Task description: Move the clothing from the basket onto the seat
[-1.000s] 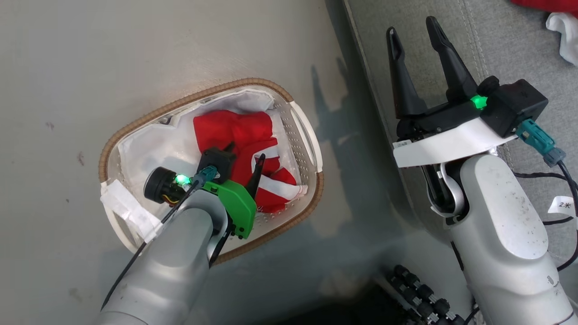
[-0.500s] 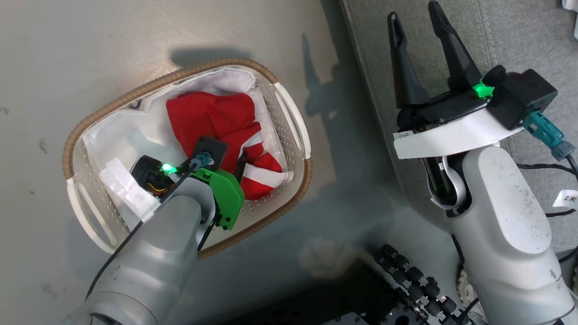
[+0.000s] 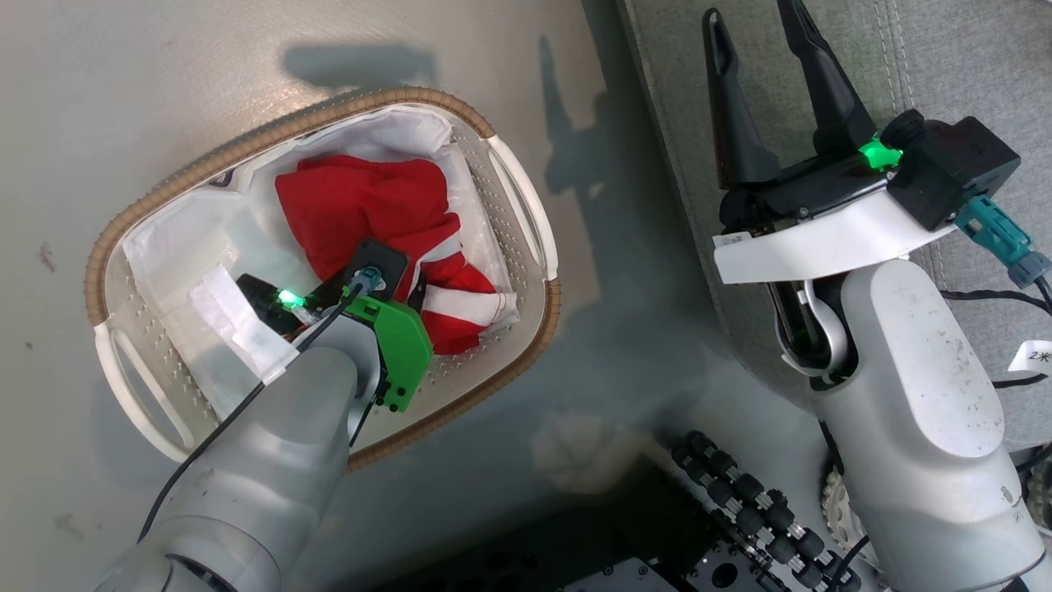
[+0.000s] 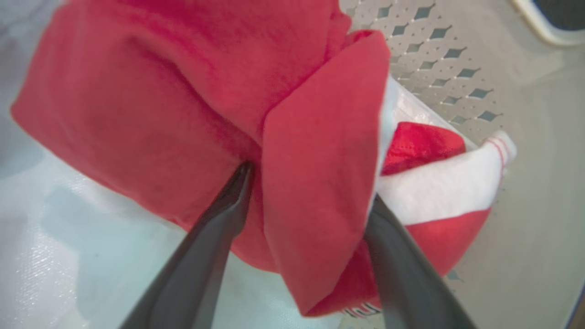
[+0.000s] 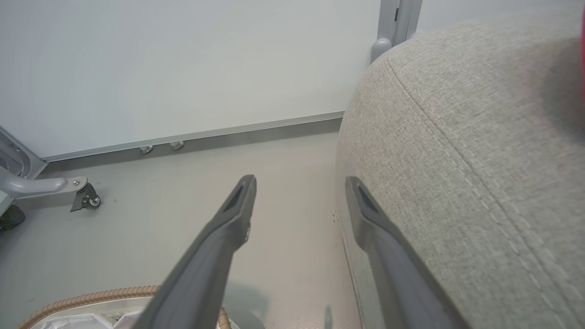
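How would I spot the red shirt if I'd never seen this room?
Find the big grey seat, then look at the floor beside it for the oval white basket with a brown rim. Inside lies the clothing: a crumpled bright red bundle with white stripes, unlike the plain white sheet under it.

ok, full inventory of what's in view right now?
jersey: one bundle, number of garments unclear, red with white stripes, in the basket
liner sheet: 1, white, lining the basket
basket: 1, white perforated plastic with brown woven rim, on the floor left of the seat
seat: 1, grey woven fabric, right of the basket
floor: pale grey
wall: pale, behind the floor
caster: 1, grey, by the wall
base rollers: black, a row below the seat's edge
left tool: open, in the basket, fingers either side of a jersey fold
right tool: open, empty, by the seat's edge
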`<state>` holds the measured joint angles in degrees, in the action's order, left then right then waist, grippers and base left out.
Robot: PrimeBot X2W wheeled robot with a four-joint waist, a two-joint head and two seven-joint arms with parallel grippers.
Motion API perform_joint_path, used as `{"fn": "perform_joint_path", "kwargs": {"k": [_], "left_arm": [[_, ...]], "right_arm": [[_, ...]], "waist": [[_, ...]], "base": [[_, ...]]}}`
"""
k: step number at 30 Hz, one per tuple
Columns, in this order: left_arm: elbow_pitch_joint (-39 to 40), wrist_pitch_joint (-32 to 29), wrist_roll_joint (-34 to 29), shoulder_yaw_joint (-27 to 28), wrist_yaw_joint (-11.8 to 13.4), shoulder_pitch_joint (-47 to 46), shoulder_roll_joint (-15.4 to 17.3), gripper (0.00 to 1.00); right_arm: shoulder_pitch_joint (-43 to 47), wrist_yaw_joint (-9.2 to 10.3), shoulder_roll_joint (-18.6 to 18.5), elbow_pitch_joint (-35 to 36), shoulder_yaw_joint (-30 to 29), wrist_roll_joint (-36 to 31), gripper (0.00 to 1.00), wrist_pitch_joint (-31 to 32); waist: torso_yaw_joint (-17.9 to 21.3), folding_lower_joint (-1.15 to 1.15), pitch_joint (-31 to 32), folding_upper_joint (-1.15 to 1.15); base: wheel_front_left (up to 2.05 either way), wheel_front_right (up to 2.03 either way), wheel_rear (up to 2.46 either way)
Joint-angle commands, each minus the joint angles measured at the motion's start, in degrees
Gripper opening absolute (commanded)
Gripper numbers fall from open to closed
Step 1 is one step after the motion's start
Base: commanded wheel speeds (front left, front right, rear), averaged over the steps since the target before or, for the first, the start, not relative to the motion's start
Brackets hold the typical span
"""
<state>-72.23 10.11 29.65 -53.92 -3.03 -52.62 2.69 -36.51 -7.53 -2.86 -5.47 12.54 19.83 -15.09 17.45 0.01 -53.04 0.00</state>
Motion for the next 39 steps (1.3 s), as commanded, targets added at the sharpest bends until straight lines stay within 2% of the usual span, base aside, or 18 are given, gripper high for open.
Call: {"fn": "perform_joint_path", "kwargs": {"k": [1,2,10,19,26,39], "left_arm": [[-0.1,0.2,0.6,-0.2,0.0,-1.2,0.4,0.75],[0.0,0.5,0.7,-0.3,0.0,-1.2,0.4,0.00],[1.4,2.8,3.3,-0.5,-1.7,1.3,0.4,0.00],[6.8,5.2,4.9,0.0,-2.4,5.6,0.3,0.00],[16.2,5.0,3.1,6.3,-1.1,11.4,0.7,0.00],[32.1,5.0,-4.6,19.6,-2.2,24.8,0.6,0.00]], "right_arm": [[-0.8,0.08,-0.1,0.2,0.1,0.5,1.00,-0.1],[-0.7,0.08,-0.1,0.1,0.1,0.4,1.00,-0.1],[-0.2,0.08,-0.1,-1.3,0.1,0.5,1.00,-0.1],[2.5,0.08,-0.1,-3.8,-0.3,-0.9,1.00,-0.1],[5.2,0.08,-0.2,-5.6,-0.7,-3.1,1.00,-0.1],[11.2,0.08,-0.2,-8.9,-2.0,-6.5,1.00,-0.1]], "waist": [[0.0,-0.01,0.0,0.00],[0.0,-0.01,0.0,0.00],[-0.4,-0.01,2.9,0.00],[-2.9,-0.01,10.4,0.00],[-6.8,-0.01,16.6,0.00],[-14.0,-0.01,28.3,0.00]], "base": [[0.00,0.00,0.00],[0.00,0.00,0.00],[0.00,0.00,0.00],[0.00,0.00,0.00],[0.00,0.00,0.00],[0.00,0.00,0.00]]}}
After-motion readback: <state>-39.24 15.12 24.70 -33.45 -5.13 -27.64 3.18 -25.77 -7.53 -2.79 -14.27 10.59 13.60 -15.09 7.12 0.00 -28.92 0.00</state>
